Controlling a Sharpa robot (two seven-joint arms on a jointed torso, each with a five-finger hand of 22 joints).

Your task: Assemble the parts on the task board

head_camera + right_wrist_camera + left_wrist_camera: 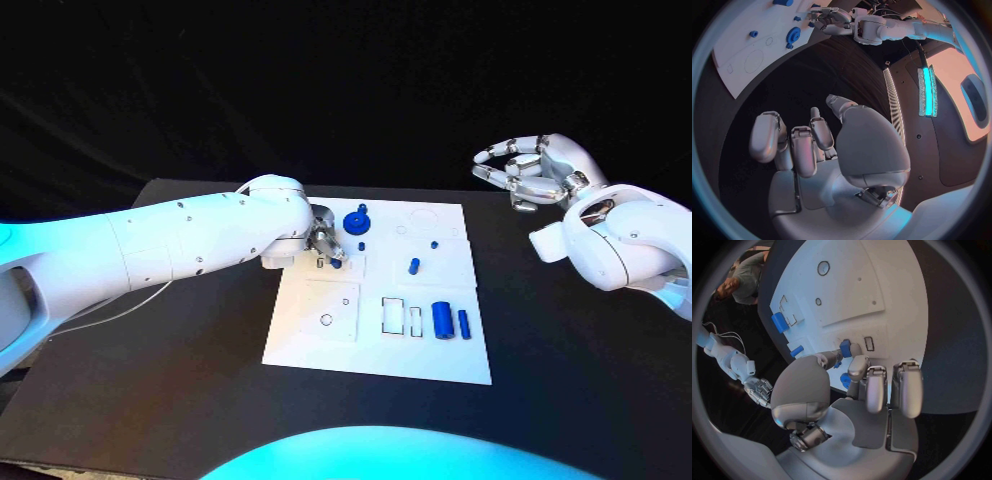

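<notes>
Nearest on the black table [173, 400] lies the white task board [378, 340], set square in the middle. Toward the board's near right corner two blue parts lie side by side: a thick blue cylinder [443, 320] and, just beside it on the right, a thinner blue bar [464, 322]; outlined slots sit to their left. Farther in, near the board's middle, a small blue peg [414, 266] stands apart from the rest. At the board's left edge, past the middle, the left hand [323, 243] reaches over the board with its fingers [856, 367] drawn together on a small blue part [845, 347], pinching it just over the board's surface. Just beyond that hand, toward the far edge, sits a blue gear [358, 217], with a tiny blue piece [434, 243] just behind it and another in front. The right hand [526, 170] hovers off the board above the table's far right corner, fingers curled but apart, holding nothing.
</notes>
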